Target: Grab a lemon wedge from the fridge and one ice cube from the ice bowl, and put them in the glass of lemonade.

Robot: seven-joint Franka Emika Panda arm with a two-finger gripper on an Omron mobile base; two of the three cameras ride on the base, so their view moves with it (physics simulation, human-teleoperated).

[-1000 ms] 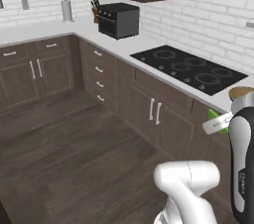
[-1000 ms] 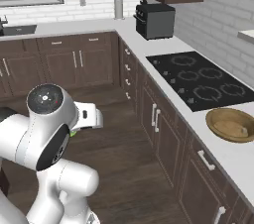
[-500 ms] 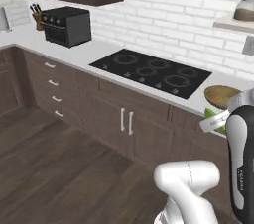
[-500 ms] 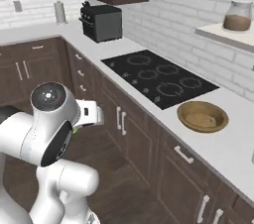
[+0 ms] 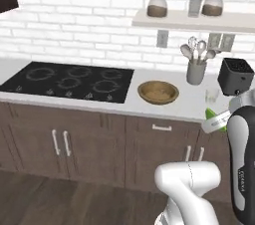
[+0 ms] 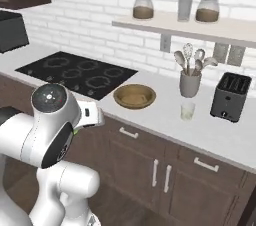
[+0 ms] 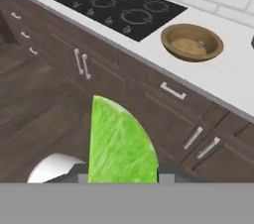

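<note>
My gripper [image 7: 122, 174] is shut on the lemon wedge [image 7: 119, 141], a bright green slice that stands up between the fingertips [image 7: 166, 174]. In the left base view the wedge [image 5: 212, 115] pokes out from the gripper [image 5: 218, 122] just in front of the counter edge. The ice bowl [image 5: 158, 92] [image 6: 134, 95] [image 7: 192, 42] is of tan wood and sits on the white counter right of the cooktop. A tiny pale speck in it may be the ice cube [image 7: 201, 44]. The glass of lemonade [image 5: 212, 95] [image 6: 188, 110] stands right of the bowl. The fridge is out of view.
A black cooktop [image 5: 69, 80] lies left of the bowl. A grey utensil cup [image 6: 190, 84] and a black toaster [image 6: 230, 96] stand behind and beside the glass. A wall shelf [image 6: 190, 25] carries jars. Dark cabinet fronts [image 7: 168, 114] run below the counter.
The base has driven and turned along the counter, so the whole scene has slid left and the glass and toaster have come into view. The wedge stays in the gripper.
</note>
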